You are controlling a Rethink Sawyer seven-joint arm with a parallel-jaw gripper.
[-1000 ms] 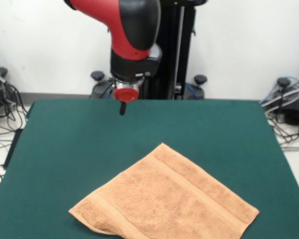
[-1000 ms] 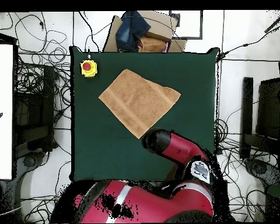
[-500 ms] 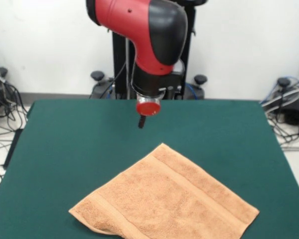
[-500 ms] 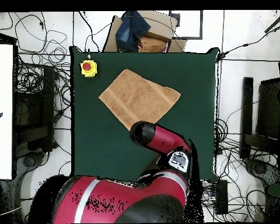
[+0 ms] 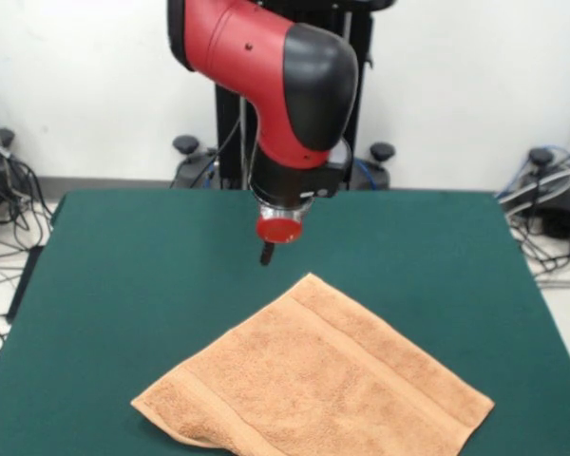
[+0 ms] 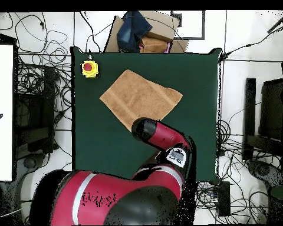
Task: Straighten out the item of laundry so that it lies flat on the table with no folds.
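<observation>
Towel (image 5: 313,385) lies spread on the table (image 5: 123,275); end effector (image 5: 265,255) hangs beyond its far corner, opening indiscernible.

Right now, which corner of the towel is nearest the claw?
The far corner of the towel, pointing toward the robot. The claw hovers just up and left of it; the other three corners lie nearer the camera.

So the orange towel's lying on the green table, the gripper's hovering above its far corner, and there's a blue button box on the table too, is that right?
Nearly. The button box is yellow with a red button, not blue, as the overhead view shows. The rest stands: the orange towel lies on the green table and the gripper hovers above its far corner.
</observation>
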